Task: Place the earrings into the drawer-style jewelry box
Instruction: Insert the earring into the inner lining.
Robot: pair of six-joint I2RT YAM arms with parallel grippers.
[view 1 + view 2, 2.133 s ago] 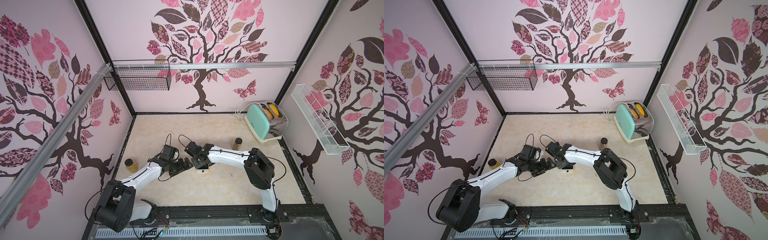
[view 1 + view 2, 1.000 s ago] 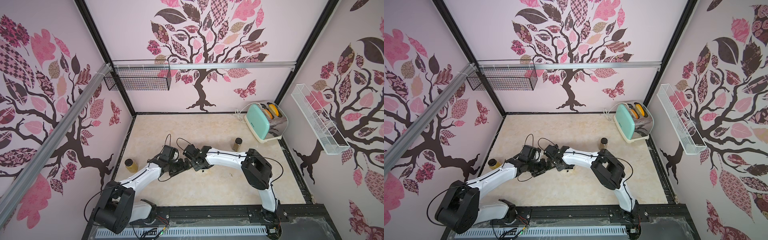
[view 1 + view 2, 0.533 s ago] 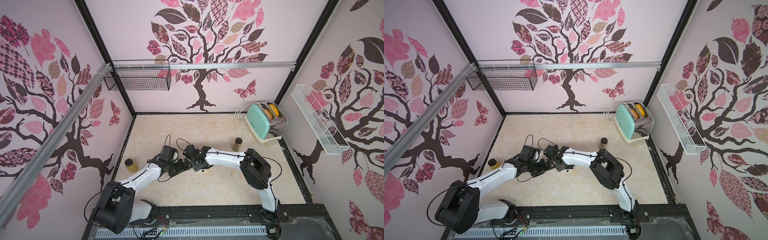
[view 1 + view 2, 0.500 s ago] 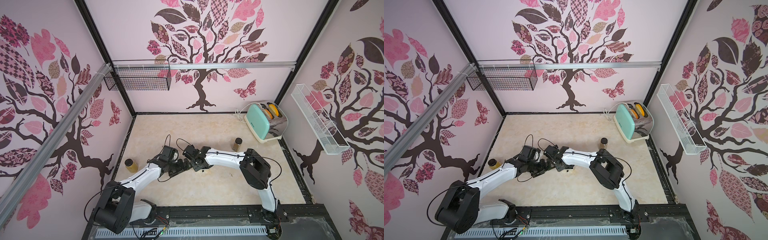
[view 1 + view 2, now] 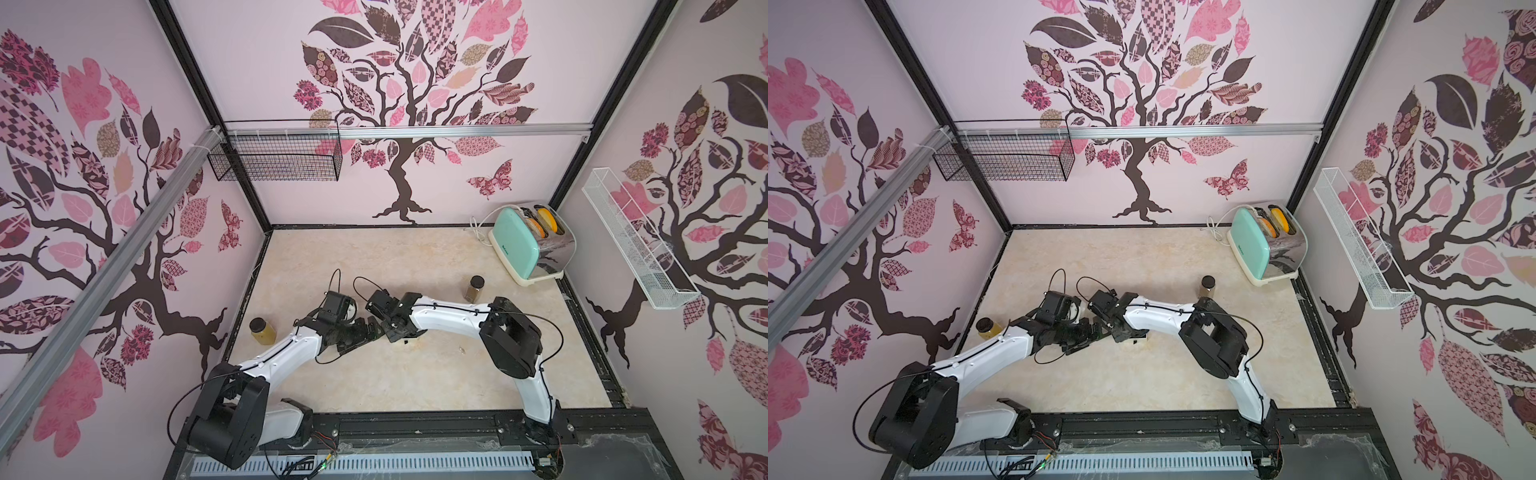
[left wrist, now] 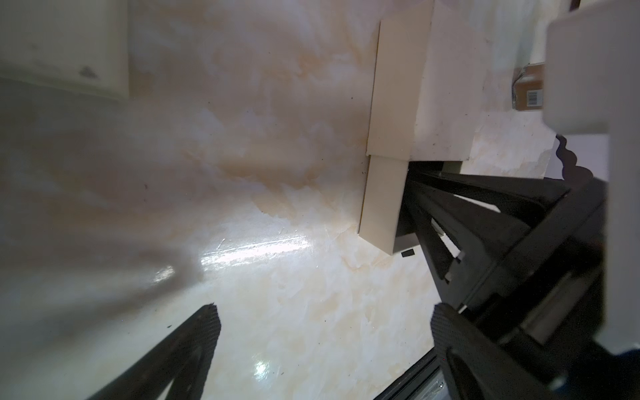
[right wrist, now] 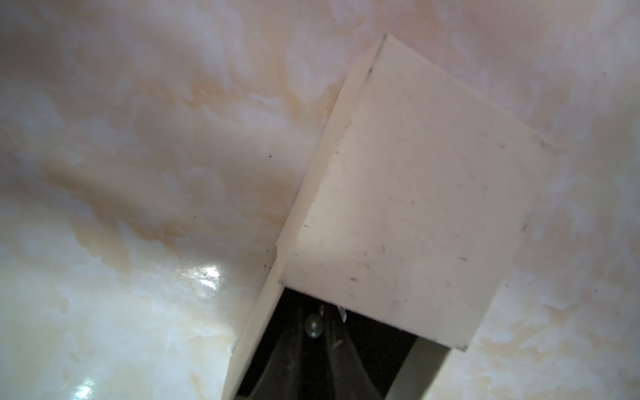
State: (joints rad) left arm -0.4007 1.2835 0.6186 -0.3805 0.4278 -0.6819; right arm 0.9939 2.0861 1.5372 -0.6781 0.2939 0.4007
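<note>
The marbled table [image 5: 374, 266] is taken up mostly by the two white arms, which are bent inward so that both meet at the jewelry box [image 7: 415, 207] near its middle. The mint toaster [image 5: 530, 245] is set well behind and to the right of the box, in the far corner. One brown-filled jar [image 5: 473, 289] is stood between the box and the toaster. A second jar [image 5: 261, 330] is stood well to the left of the box, past the left arm.

The box itself is largely covered in both top views. In the wrist views its cream sleeve is shown lying flat on the table, with the drawer [image 6: 381, 204] drawn partly out.

The left gripper [image 6: 322, 318] is held just beside the box, on its left, with its fingers spread wide over the table. The right gripper [image 7: 317, 311] is set inside the open drawer, its fingertips parted by only a narrow gap.

A small pearl-like earring [image 7: 313, 327] is seen in that gap, within the drawer's dark interior. Whether it is pinched or merely lying there cannot be told. The other earrings cannot be made out.
</note>
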